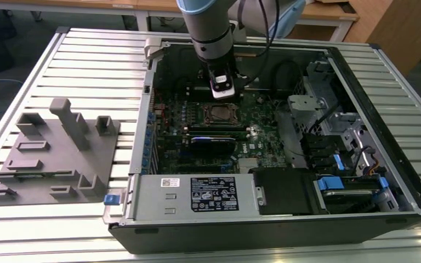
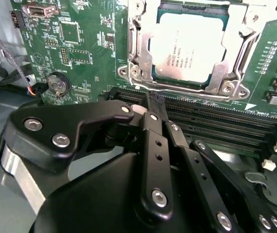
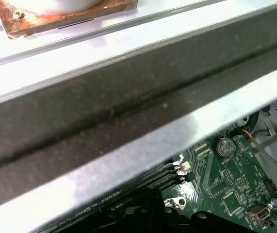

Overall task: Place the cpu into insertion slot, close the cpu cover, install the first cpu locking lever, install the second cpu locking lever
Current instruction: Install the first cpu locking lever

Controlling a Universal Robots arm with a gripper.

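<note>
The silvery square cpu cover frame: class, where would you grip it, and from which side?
Likely by an outer edge of the silvery square cpu cover frame, coming from above: it lies flat around the silver-grey square chip.

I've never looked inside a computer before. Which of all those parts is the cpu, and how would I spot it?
Start at the big open computer case on the slatted table, then find the green motherboard on its floor. In the exterior view, just below the arm's pincer, sits the cpu: a flat, dull silver square framed by the shiny metal cpu cover, unlike the long black slots beside it.
</note>
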